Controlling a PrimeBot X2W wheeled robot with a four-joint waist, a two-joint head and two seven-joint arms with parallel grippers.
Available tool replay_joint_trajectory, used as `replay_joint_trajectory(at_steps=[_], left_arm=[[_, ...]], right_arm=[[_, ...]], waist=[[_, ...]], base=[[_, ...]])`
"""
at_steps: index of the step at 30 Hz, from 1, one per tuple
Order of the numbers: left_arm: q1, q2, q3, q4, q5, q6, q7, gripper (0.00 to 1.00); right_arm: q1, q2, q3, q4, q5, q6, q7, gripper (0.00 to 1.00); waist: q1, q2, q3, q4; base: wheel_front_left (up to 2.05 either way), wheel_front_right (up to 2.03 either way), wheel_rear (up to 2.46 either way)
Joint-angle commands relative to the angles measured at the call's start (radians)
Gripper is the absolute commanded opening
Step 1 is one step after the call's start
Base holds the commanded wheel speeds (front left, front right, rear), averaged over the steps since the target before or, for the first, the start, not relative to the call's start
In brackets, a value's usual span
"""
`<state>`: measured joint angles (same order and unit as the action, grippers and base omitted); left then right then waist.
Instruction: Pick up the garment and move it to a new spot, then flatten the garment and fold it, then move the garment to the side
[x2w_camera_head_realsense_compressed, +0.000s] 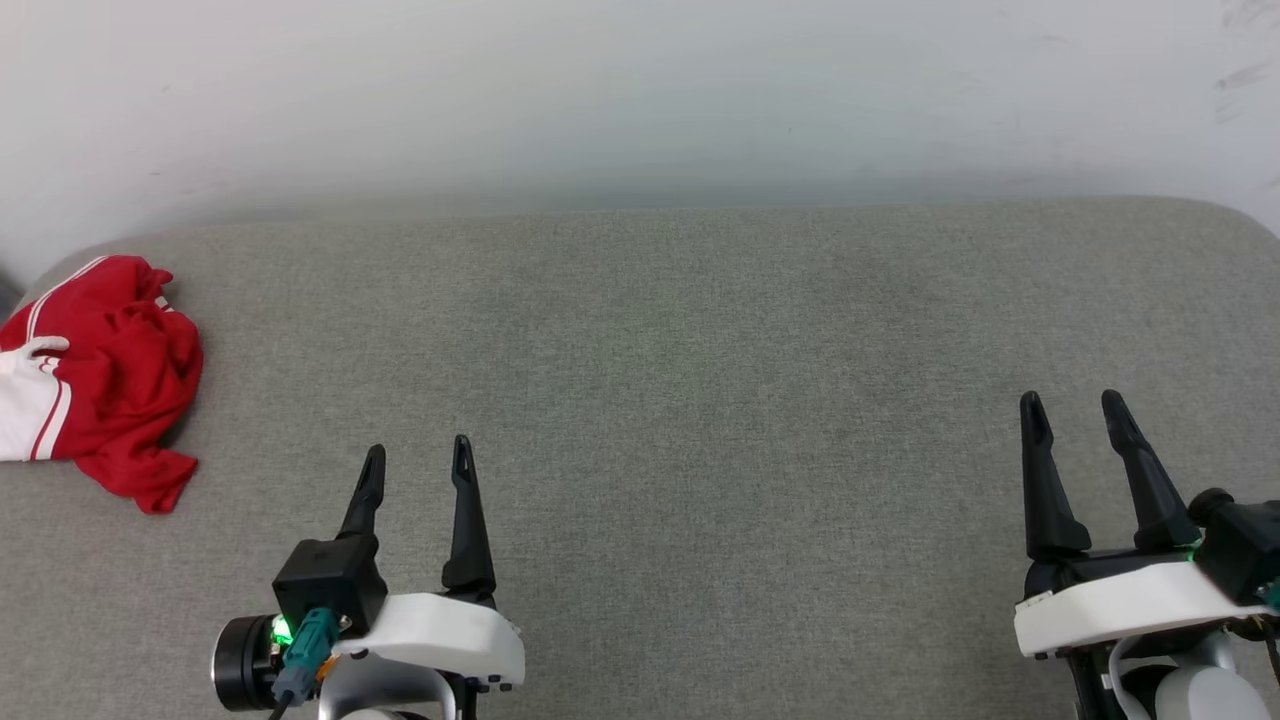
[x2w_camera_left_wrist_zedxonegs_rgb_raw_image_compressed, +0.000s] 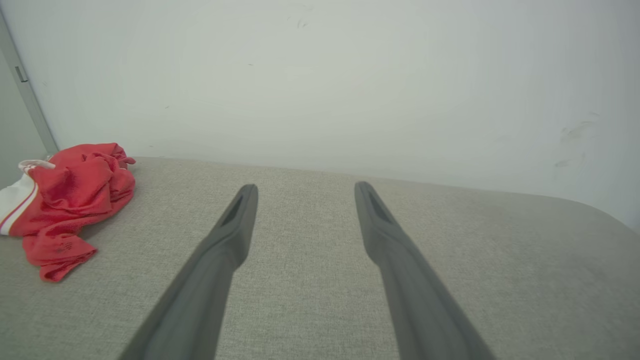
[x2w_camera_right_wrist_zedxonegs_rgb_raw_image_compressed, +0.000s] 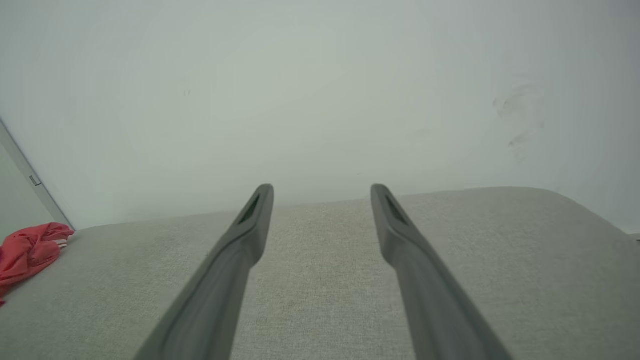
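Your left claw (x2w_camera_head_realsense_compressed: 418, 447) and right claw (x2w_camera_head_realsense_compressed: 1071, 398) hover over the worktop's (x2w_camera_head_realsense_compressed: 650, 350) near side, both spread wide and empty, evidently posed to start. Garment (x2w_camera_head_realsense_compressed: 110, 380) lies crumpled at the left edge, well apart; left claw is nearer, so likely reaches first.

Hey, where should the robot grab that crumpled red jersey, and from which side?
Probably the raised bunch of red folds on the garment, on the side nearest the left gripper. Come down from that side with its open jaws: those folds stand up off the grey surface, while the near corner flap lies flat.
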<state>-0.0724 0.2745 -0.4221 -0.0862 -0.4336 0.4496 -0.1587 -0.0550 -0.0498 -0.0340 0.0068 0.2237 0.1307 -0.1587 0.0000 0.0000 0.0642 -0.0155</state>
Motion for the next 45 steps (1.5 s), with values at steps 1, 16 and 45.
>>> replay_joint_trajectory(at_steps=[1,16,45], left_arm=[[-0.023,0.009,-0.007,-0.006,0.015,0.007,-0.009,1.00],[0.050,-0.066,0.108,-0.006,0.080,-0.175,-0.043,1.00],[0.123,-0.222,0.323,0.078,0.352,-0.510,-0.102,1.00]], right_arm=[[-0.002,-0.001,0.002,-0.013,-0.029,0.000,-0.009,1.00],[0.009,-0.001,0.017,-0.021,-0.176,0.000,-0.044,1.00],[0.020,-0.001,0.010,0.065,-0.157,0.000,-0.100,1.00]], waist=[[0.0000,0.0000,0.000,0.001],[0.0000,0.0000,-0.005,0.002],[0.0000,0.0000,0.025,0.001]], base=[[0.00,0.00,0.00],[0.00,0.00,0.00],[0.00,0.00,0.00]])
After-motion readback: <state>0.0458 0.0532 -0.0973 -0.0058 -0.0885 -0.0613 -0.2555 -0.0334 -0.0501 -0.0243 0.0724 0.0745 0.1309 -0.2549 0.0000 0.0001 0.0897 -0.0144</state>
